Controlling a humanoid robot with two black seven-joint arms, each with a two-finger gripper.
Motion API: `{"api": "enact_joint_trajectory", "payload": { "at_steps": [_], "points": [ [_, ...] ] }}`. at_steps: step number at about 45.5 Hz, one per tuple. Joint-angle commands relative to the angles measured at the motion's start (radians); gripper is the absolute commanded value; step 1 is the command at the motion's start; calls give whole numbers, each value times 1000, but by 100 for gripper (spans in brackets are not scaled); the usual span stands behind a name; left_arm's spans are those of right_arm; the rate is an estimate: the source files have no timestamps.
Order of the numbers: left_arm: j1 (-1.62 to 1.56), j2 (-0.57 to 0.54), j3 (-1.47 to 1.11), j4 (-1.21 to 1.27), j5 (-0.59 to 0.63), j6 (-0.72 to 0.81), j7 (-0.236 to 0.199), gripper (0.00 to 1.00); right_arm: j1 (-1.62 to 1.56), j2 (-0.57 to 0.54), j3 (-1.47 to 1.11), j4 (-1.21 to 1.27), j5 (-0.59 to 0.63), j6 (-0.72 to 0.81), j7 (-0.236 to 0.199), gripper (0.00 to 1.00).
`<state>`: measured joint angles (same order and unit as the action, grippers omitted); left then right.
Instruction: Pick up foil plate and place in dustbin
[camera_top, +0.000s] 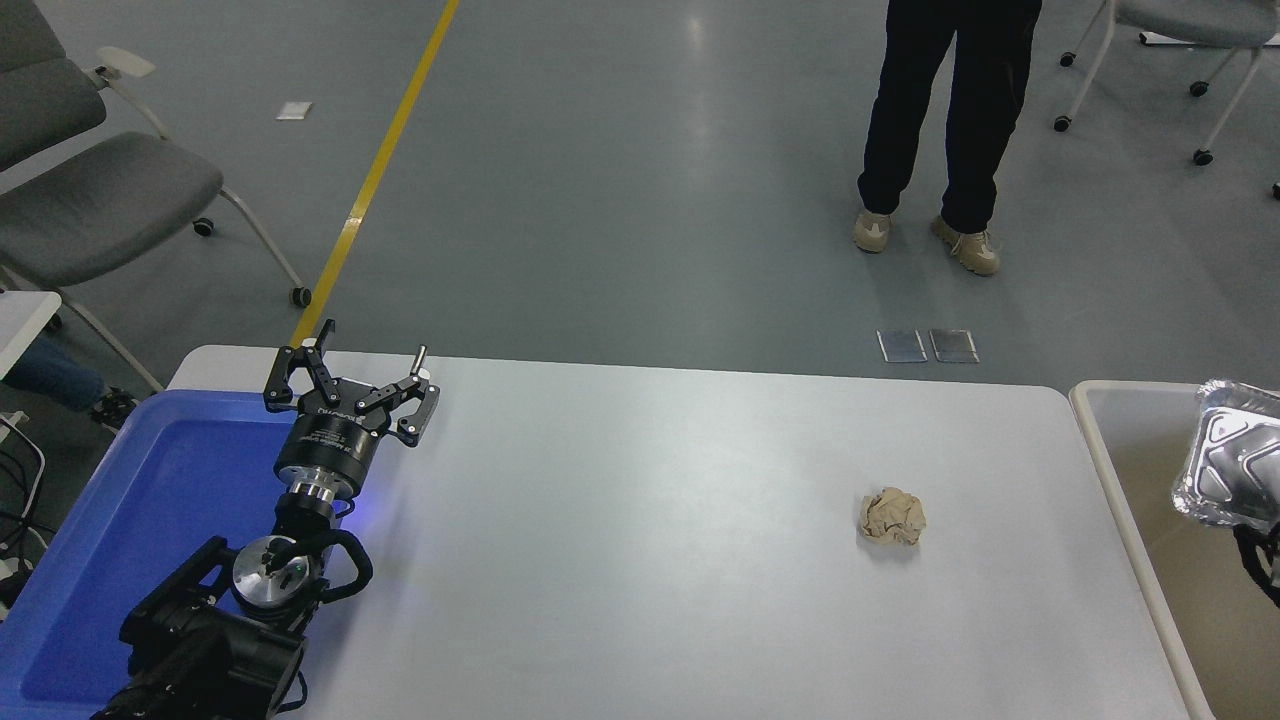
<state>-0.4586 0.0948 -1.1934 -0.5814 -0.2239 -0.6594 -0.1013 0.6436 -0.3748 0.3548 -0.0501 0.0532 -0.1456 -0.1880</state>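
The foil plate (1235, 455), shiny silver with an embossed base, stands tilted on edge at the far right, in the air over the dustbin (1098, 440). The dustbin is a beige bin with a thick pale rim beside the table's right end. Only a black part of my right gripper (1262, 558) shows at the picture's right edge, just under the plate's lower rim, holding it. My left gripper (365, 352) is parked open and empty at the lower left, over the far edge of the blue tray.
A crumpled brown paper ball (892, 516) lies on the white table (640, 560), right of centre. A blue plastic tray (130, 500) sits at the left end. A person's legs (940, 120) stand beyond the far side. Wheeled chairs (90, 200) stand on the floor.
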Motion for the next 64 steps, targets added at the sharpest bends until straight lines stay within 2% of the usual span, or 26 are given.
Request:
{"api": "enact_joint_trajectory", "payload": {
  "at_steps": [1,7,8,11,12,27,44,54,64],
  "points": [
    [0,0,0,0,0,1,0,99,-15,-10,52,-2,4,3,4,60],
    [0,0,0,0,0,0,0,99,-15,-19,62,-2,5,9,9,70],
    [0,-1,0,0,0,0,0,99,-15,-22,62,-1,5,9,9,74],
    [0,0,0,0,0,0,0,99,-13,-32,64,1,5,9,10,96],
    [0,0,0,0,0,0,0,99,-13,-33,64,1,5,11,10,100],
    [0,-1,0,0,0,0,0,99,87,-61,44,4,-9,60,9,100],
    [0,0,0,0,1,0,0,99,332,-73,-270,38,-15,277,4,100],
    [0,0,0,0,1,0,0,99,473,-248,-470,419,-32,299,9,100],
    [0,0,0,0,1,1,0,99,691,-458,-550,935,-222,293,12,100]
  ]
}}
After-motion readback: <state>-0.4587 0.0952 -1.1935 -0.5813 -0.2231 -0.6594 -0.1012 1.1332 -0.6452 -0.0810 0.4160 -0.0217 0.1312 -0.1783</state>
